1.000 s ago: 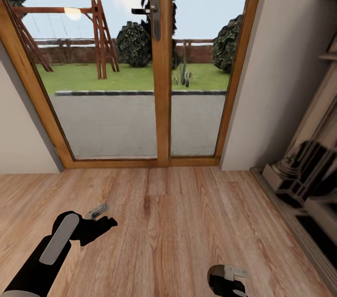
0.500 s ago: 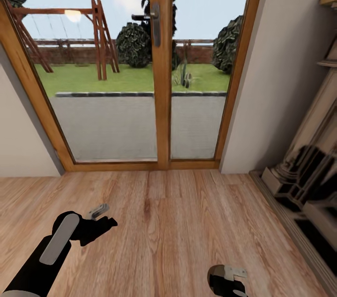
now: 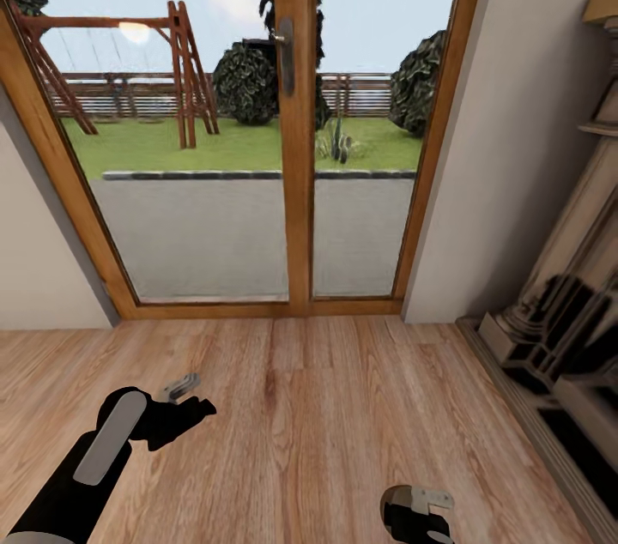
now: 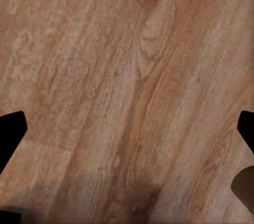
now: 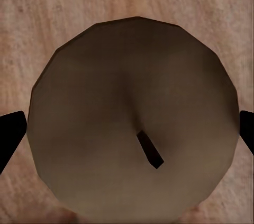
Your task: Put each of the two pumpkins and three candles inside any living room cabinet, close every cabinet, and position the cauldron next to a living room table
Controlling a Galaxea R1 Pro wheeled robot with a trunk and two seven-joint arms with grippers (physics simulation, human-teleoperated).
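A tan candle [image 5: 106, 102] with a dark wick shows end-on in the right wrist view, spanning the whole gap between the black fingertips, with wooden floor far beneath it. My right gripper [image 5: 127, 134] is shut on it, and in the head view that gripper [image 3: 421, 503] sits at the bottom edge. My left gripper [image 3: 176, 389] hangs over the floor at the lower left. In the left wrist view it [image 4: 127, 139] is open, with bare planks between its fingers. The pumpkins, cabinet, cauldron and table are out of view.
A wood-framed glass double door [image 3: 296, 184] stands straight ahead, with a garden behind it. Pale walls flank it on the left [image 3: 34, 252] and right [image 3: 515, 141]. A pale stone fireplace surround [image 3: 566, 312] juts out at the right. Wooden floor [image 3: 326, 424] stretches ahead.
The whole picture has slid down a little, so the camera has moved. Both arms keep their places in the view, and the candle stays in the right gripper.
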